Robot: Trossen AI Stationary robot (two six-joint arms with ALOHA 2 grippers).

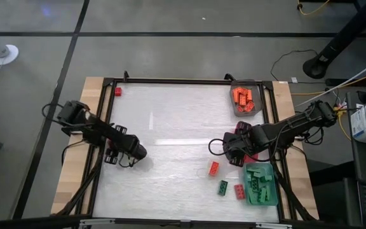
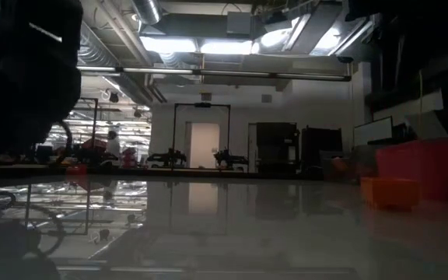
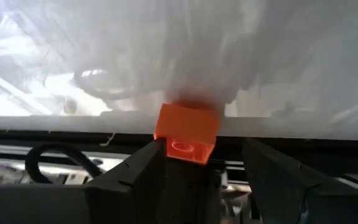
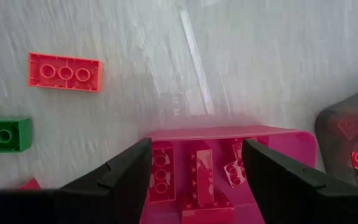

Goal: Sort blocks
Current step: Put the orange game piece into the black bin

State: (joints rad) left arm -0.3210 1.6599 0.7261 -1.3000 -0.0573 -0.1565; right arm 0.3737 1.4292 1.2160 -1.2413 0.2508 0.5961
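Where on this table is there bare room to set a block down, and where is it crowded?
Bare: the wide middle, between the left gripper and the right gripper, and the far stretch between the lone red block and the grey tray. Crowded: the near right corner, with loose blocks beside the green tray.

Beyond my table lies a grey floor (image 1: pixel 170 44) – ceiling lights (image 2: pixel 224 45) glare over a doorway (image 2: pixel 203 144) and dark cabinets (image 2: pixel 274 148).
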